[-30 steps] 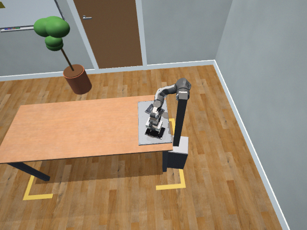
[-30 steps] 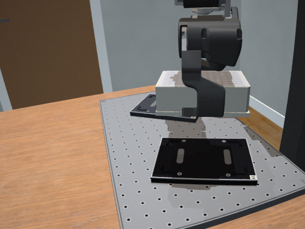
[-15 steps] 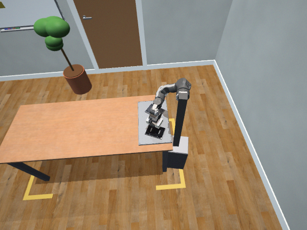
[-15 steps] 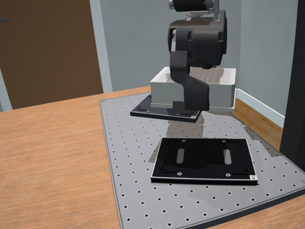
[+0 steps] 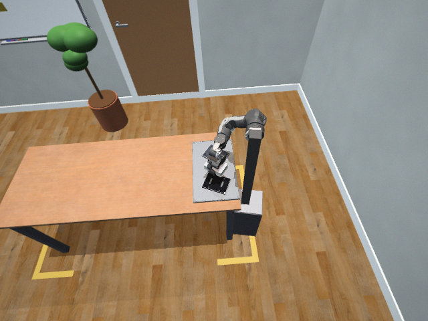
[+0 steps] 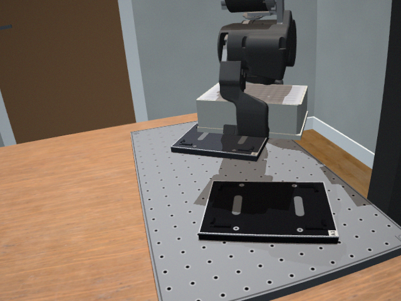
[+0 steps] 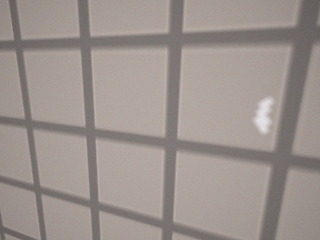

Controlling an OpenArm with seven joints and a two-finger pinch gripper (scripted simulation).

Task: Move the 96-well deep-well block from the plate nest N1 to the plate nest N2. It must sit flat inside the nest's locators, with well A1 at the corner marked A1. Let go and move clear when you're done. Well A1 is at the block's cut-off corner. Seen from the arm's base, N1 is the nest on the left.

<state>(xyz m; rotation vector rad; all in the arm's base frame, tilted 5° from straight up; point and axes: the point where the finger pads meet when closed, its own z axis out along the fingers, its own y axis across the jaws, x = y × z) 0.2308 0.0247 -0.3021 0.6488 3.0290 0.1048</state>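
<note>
My gripper (image 6: 249, 123) is shut on the white 96-well deep-well block (image 6: 252, 108) and holds it level in the air, with one dark finger down its near long side. The block hangs between N1 and the far black nest N2 (image 6: 220, 143), not yet over N2 and not touching it. The near black nest N1 (image 6: 269, 210) holds nothing, and its A1 label (image 6: 331, 232) is at its near right corner. N2 has a small label (image 6: 254, 153) at its near right corner. The wrist view shows only the block's well grid (image 7: 160, 120) up close. I cannot make out the cut-off corner.
Both nests sit on a grey perforated baseplate (image 6: 181, 207) at the right end of the wooden table (image 5: 103, 176). The arm's black column (image 6: 386, 113) stands just right of the plate. A potted plant (image 5: 103, 103) stands on the floor beyond the table.
</note>
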